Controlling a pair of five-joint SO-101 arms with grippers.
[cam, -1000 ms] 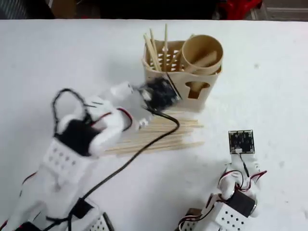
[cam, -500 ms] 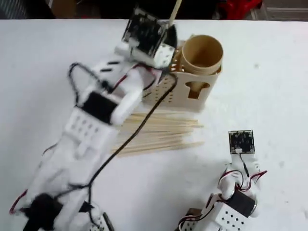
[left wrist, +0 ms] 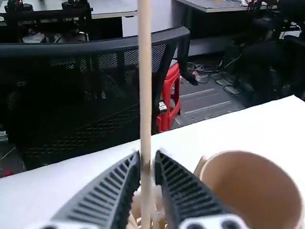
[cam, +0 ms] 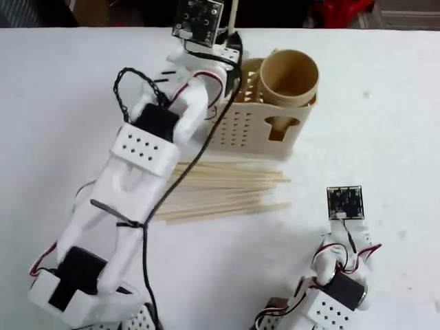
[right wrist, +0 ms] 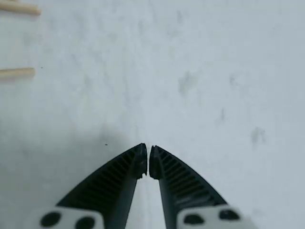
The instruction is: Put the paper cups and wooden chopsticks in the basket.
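Your tabletop is plain white with a few faint scuffs, and its far edge meets a dark room. From the left wrist view you get that room properly: a black mesh chair right behind the tabletop, a red stool past it, and desks further back.

The high view gives you the layout. The basket stands toward the far side, with a paper cup sitting upright in the end nearer your right arm. A loose pile of chopsticks lies flat on the tabletop just in front of the basket.

Your left arm stretches over the basket's other end. Up close, the left gripper is clamped on a single chopstick, held upright just beside the cup. I can't tell where its lower end sits.

Your right gripper is pinched closed on nothing, pointing down at bare tabletop well apart from the basket. A couple of chopstick ends from the pile poke in at the edge of the right wrist view.
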